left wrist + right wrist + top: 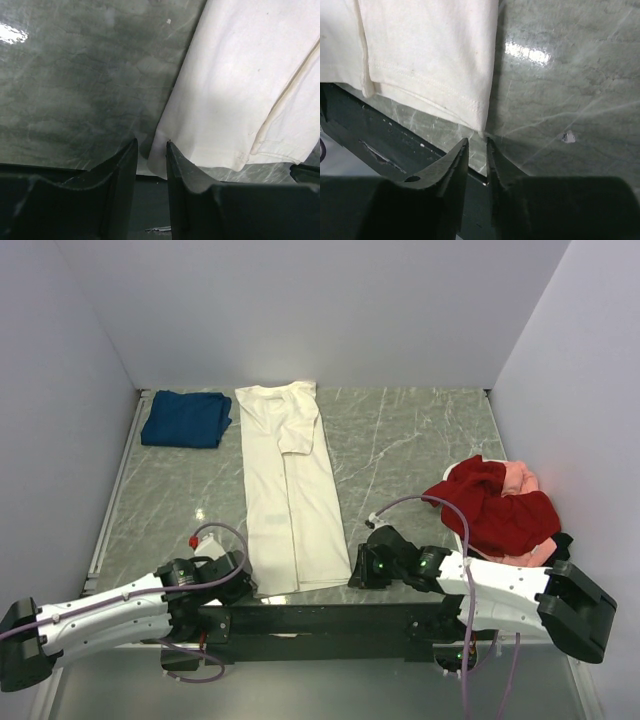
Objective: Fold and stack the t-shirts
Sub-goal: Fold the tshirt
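A cream-white t-shirt lies folded lengthwise into a long strip down the middle of the table. Its hem is at the near edge. My left gripper is at the hem's left corner. In the left wrist view this gripper is open, and the shirt's corner lies in the gap beside the right finger. My right gripper is at the hem's right corner. It is slightly open, with the shirt's corner just ahead of the tips and nothing between them. A folded dark blue t-shirt lies at the back left.
A white basket at the right holds a red t-shirt and a pink one, with black cloth at its near side. A dark rail runs along the table's near edge under both grippers. White walls enclose the table.
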{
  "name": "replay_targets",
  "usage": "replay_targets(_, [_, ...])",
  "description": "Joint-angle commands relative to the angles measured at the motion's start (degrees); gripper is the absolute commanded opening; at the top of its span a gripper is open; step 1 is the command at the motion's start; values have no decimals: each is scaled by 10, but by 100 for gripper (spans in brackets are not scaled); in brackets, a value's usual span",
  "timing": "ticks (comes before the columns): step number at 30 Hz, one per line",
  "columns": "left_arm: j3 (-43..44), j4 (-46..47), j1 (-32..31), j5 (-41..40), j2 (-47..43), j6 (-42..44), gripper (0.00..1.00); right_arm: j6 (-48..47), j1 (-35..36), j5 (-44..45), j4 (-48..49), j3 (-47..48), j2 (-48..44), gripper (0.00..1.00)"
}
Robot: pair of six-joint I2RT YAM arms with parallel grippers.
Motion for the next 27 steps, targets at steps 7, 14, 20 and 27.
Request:
replay_targets(7, [34, -64, -11, 2, -35, -9, 37, -15, -8, 24, -70, 48, -49, 33])
replay_targets(14, [27, -40, -11, -7, -107, 14, 49, -16, -25, 28, -67, 42, -52, 38])
replay_targets(20, [2, -13, -11, -11, -78, 15, 53, -22, -36, 19, -47, 48, -26, 43])
replay_targets(27, [-15, 11, -12, -6, -28, 12, 45, -19, -36, 6, -16, 44, 12, 44])
